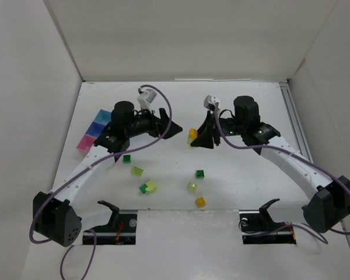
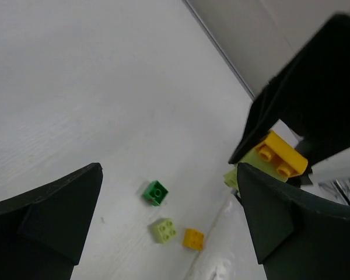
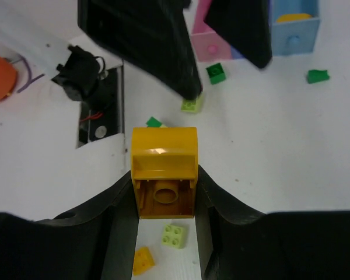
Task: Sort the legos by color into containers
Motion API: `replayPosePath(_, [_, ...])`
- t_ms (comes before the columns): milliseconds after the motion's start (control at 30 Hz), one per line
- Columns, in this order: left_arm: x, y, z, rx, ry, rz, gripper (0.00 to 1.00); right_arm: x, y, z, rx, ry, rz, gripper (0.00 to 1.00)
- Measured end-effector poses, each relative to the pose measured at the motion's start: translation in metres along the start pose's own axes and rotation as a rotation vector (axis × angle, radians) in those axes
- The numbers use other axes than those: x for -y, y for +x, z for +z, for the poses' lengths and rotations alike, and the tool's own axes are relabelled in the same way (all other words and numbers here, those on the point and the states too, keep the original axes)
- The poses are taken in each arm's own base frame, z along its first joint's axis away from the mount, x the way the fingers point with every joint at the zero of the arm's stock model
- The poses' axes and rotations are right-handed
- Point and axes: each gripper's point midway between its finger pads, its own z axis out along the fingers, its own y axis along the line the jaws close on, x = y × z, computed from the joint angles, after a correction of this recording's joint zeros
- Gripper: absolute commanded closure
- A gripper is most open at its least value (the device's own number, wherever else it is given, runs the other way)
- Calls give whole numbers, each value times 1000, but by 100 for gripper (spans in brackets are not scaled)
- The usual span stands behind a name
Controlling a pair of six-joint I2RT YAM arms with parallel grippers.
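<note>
My right gripper is shut on a yellow brick, also seen from above and in the left wrist view. My left gripper is open and empty, just left of it, tips facing. The trays stand at the far left: light blue with something yellow inside, darker blue, pink. Loose on the table are dark green bricks, pale yellow-green bricks, a green and pale pair and an orange brick.
White walls close in the table at the back and both sides. The arm bases and two black mounts sit at the near edge. A rail runs along the right side.
</note>
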Motion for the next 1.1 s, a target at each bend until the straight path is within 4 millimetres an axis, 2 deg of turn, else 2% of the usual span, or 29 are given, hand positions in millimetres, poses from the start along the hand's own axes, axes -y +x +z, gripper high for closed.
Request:
replayPosePath(133, [37,36,15,-114,200,62,1,-15,-5,-3,9,-83,-12,100])
replayPosePath(300, [58,30,13,-85,310,136,10,-21,-10,-9,25,-118,-20,100])
replayPosePath(433, [74,25,10,-51,385,188,11,-28,-10,-10,26,-161,-18,100])
replayPosePath(567, [81,26,6,-46,437,210,19,-36,-11,-11,29,-205,-22,100])
replayPosePath(767, [88,27,3,-49,482,228,24,-39,-12,-11,31,-225,-20,100])
replayPosePath(900, [94,31,1,-62,515,235,24,-37,-13,-10,32,-213,-14,100])
replayPosePath(1100, [99,50,-5,-103,549,230,23,-36,-26,-7,55,-203,-52,100])
